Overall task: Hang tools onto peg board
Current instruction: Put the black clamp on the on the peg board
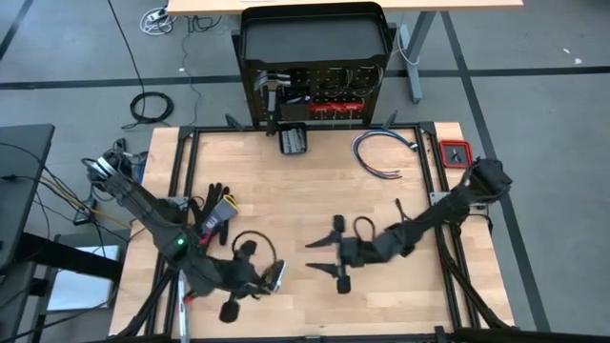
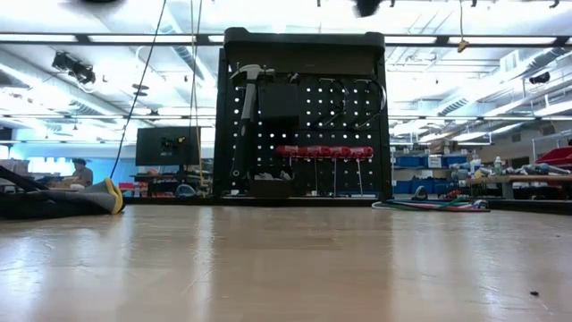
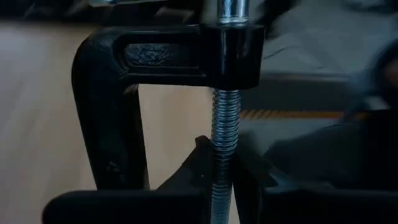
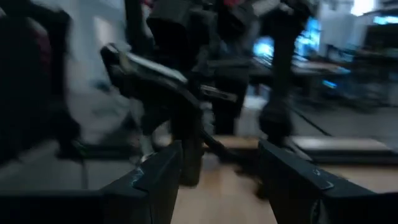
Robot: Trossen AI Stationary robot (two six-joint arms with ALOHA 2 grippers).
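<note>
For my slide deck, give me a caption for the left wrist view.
Left pincer closed on the threaded screw of a black C-clamp above the wooden table.

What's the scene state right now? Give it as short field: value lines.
left gripper: near table's front left, shut on C-clamp
right gripper: mid-table, open, holding nothing
peg board: upright at the table's far edge
hung already: hammer, red-handled drivers
work glove: flat on the table, left side
cables: on the table, right of the peg board
table: wooden top
</note>
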